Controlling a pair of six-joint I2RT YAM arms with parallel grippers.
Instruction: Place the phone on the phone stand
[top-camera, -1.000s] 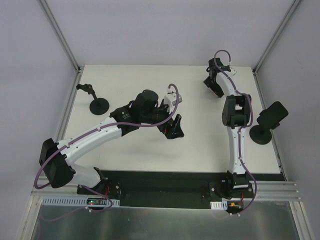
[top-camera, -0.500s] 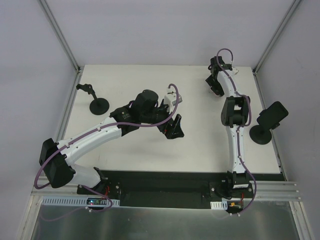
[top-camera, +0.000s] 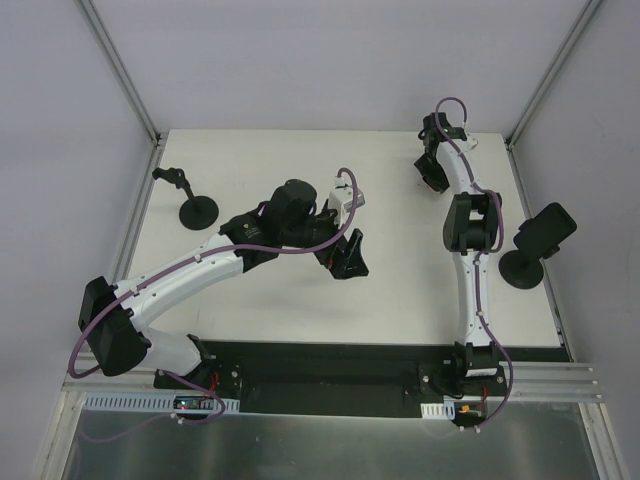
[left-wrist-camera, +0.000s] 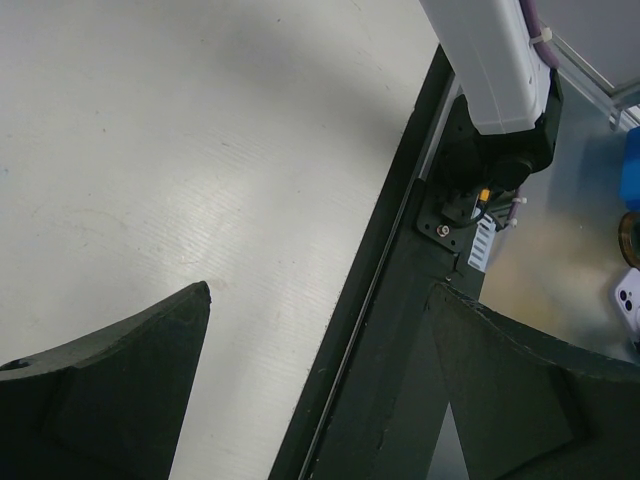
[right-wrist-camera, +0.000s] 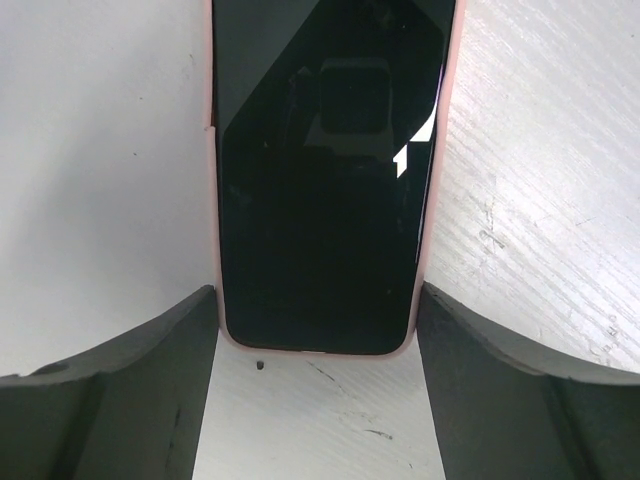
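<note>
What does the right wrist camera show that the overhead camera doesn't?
Only the right wrist view: the phone, pink-cased, dark screen up, flat between the fingers of the right gripper. Only the overhead view: both arms, the left gripper, a left stand and a right stand. Both: the white table and the right gripper.

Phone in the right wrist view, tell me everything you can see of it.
The phone has rounded corners, a glossy black screen with faint reflections, and a pale pink case around it. It lies flat, screen up, on the white table. The right gripper straddles its visible end, one dark finger at each long side; whether they press the case cannot be told. Its far end is out of frame.
</note>
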